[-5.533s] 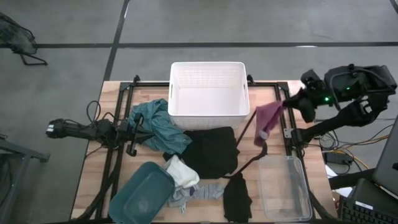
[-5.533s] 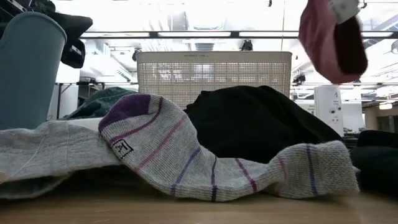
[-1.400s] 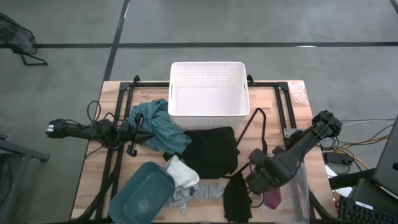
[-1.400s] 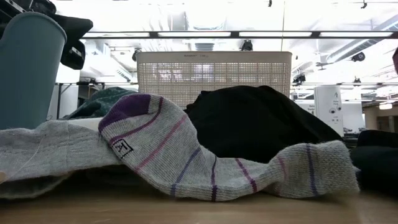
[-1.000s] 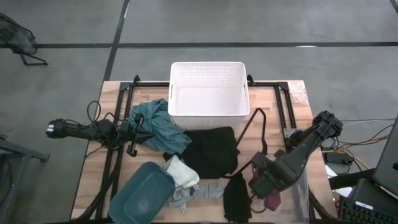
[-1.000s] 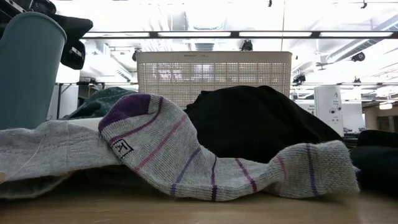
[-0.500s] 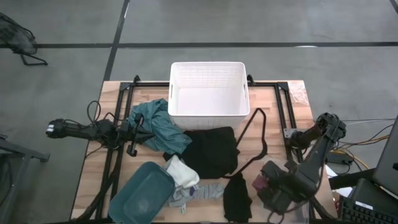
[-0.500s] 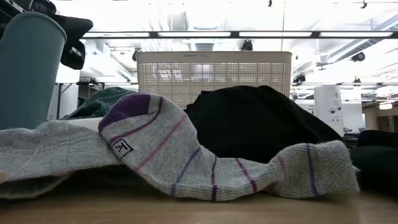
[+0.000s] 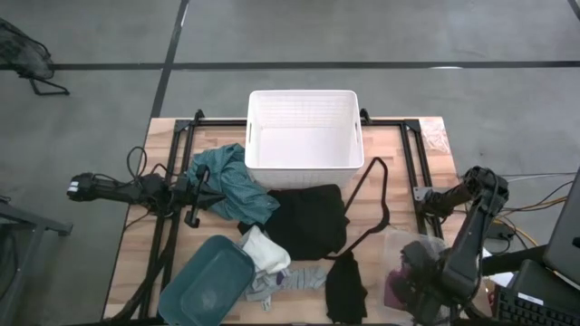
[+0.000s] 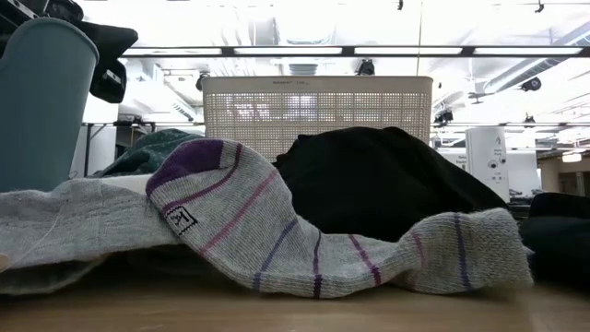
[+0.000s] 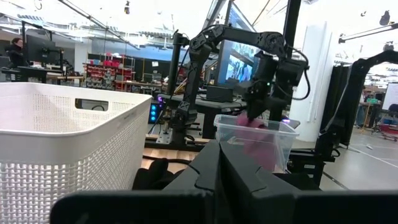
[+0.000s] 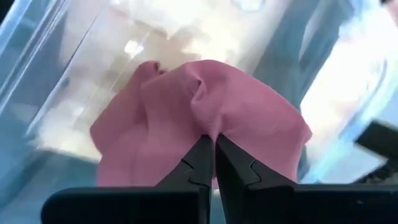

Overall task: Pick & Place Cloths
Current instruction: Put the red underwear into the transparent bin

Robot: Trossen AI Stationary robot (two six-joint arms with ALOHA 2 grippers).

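Observation:
My right gripper [image 9: 419, 273] hangs over the clear plastic bin [image 9: 435, 249] at the table's near right corner, shut on the small maroon cloth [image 12: 199, 112], which also shows in the left wrist view as the maroon cloth [image 11: 258, 140] inside that bin. My left gripper [image 11: 217, 163] waits shut at the table's left side, beside the teal cloth [image 9: 231, 181]. The large black cloth [image 9: 308, 217], small black cloth [image 9: 344, 285], white cloth [image 9: 265, 252] and grey striped sock [image 10: 277, 231] lie on the table. My right gripper pinches a raised fold at the top of the maroon cloth [image 12: 208, 127] between its two shut fingers, coming from above and pointing down. The cloth hangs slack below the fingers inside the clear bin; whether its lower end rests on the bin's floor I cannot tell.
The white slatted basket [image 9: 304, 136] stands at the far middle of the table. The teal plastic bin [image 9: 208, 281] stands upright at the near left. A black strap [image 9: 376, 204] runs between the basket and the clear bin. Black frame bars cross the tabletop.
My right gripper, still shut on the maroon cloth, has moved toward the table's near edge, from the right of the white basket to over the clear bin. The cloth has gone along with it into the bin. The other cloths have stayed put.

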